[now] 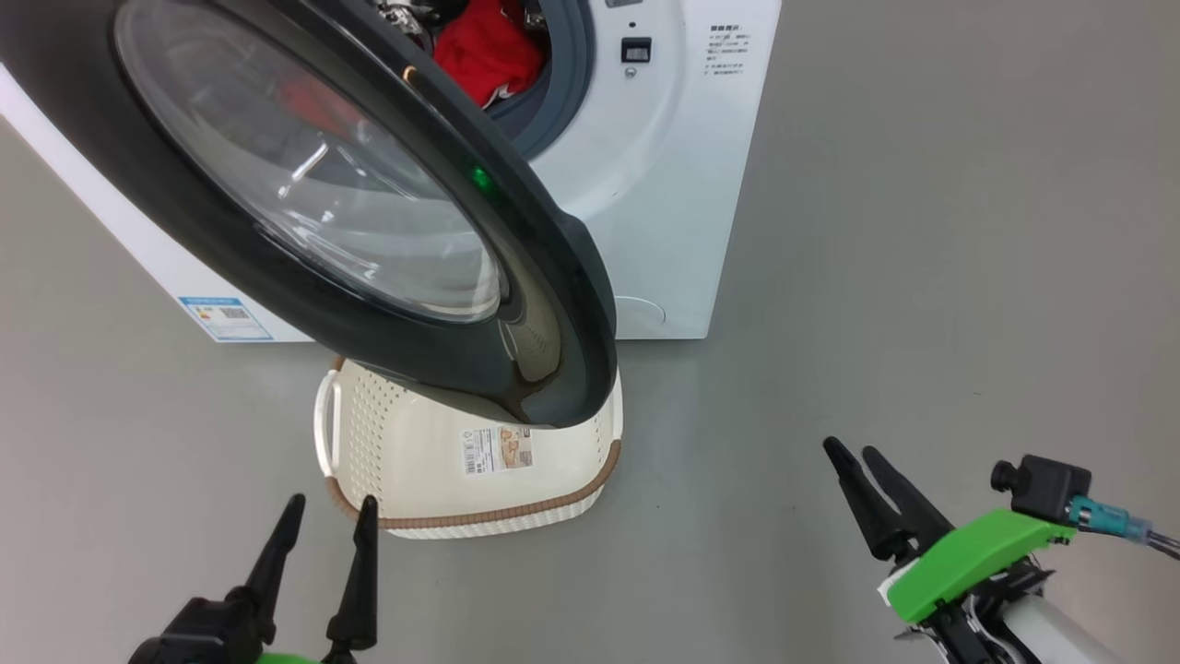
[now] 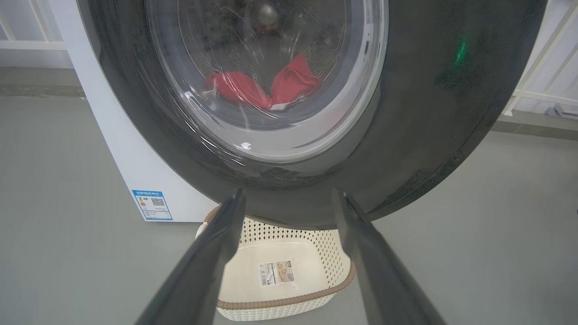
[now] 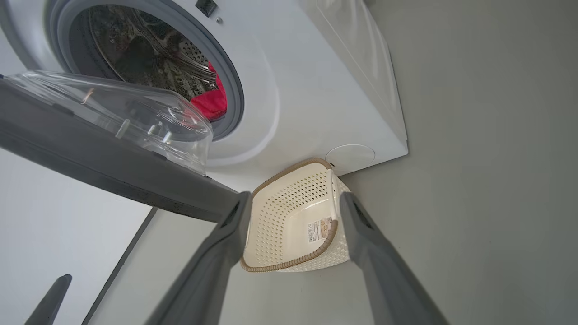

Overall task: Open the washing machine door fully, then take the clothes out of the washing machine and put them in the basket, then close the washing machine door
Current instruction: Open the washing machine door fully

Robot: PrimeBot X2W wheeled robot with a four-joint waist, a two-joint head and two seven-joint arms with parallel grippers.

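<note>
The washing machine door [image 1: 313, 184] stands swung out but, as I judge it, not yet fully. It hangs ahead of and above the left pincer [image 1: 332, 503] and overhangs the basket [image 1: 415, 443]. The basket sits on the floor just beyond that pincer's fingertips, and ahead and to the left of the right pincer [image 1: 850, 449]. Both pincers have their 2 fingers spread apart and carry nothing. The red clothes [image 1: 484, 51] lie in the drum of the washing machine [image 1: 664, 184], well beyond both pincers, and the basket is empty. So step 1 looks partly done, while unloading and closing remain. A blue-edged label with a QR code [image 1: 226, 318] sits low on the washer's side, a barcoded paper label [image 1: 498, 450] lies on the basket's bottom, and small print [image 1: 728, 51] marks the washer's front; none of it is legible.
</note>
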